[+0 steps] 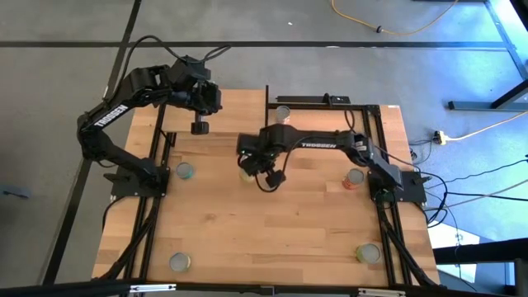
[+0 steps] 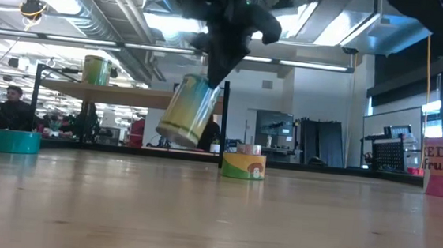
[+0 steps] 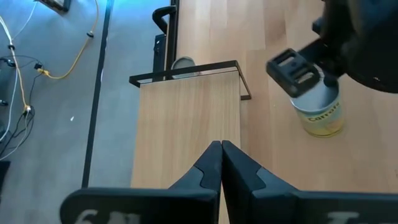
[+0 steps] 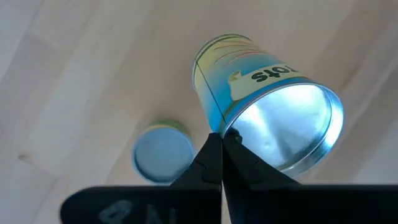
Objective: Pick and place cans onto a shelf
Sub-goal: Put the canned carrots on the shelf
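Note:
My right gripper (image 4: 222,149) is over the table's middle (image 1: 250,165), shut on a yellow-green can (image 4: 249,81) that also shows in the low view (image 2: 186,110). A short can (image 4: 163,153) stands on the table below it (image 2: 243,165). The shelf (image 3: 189,115) is a light-wood board on black posts at the far left (image 1: 235,115). A green can (image 2: 95,70) stands upright on it. My left gripper (image 3: 221,155) is shut and empty above the shelf's left end (image 1: 200,126). My right gripper pinches the can's rim (image 4: 214,127) at its silvery end between its two fingers. The fingers come from above, pointing down (image 2: 224,75). The can hangs tilted below them, clear of the table.
A teal can (image 1: 185,171) and a red can (image 1: 353,179) stand at mid-table. Two more cans stand near the front edge (image 1: 180,262) (image 1: 368,252). Another can (image 1: 283,111) stands beyond the shelf's black end panel (image 1: 266,103). Bare wood lies at the centre front.

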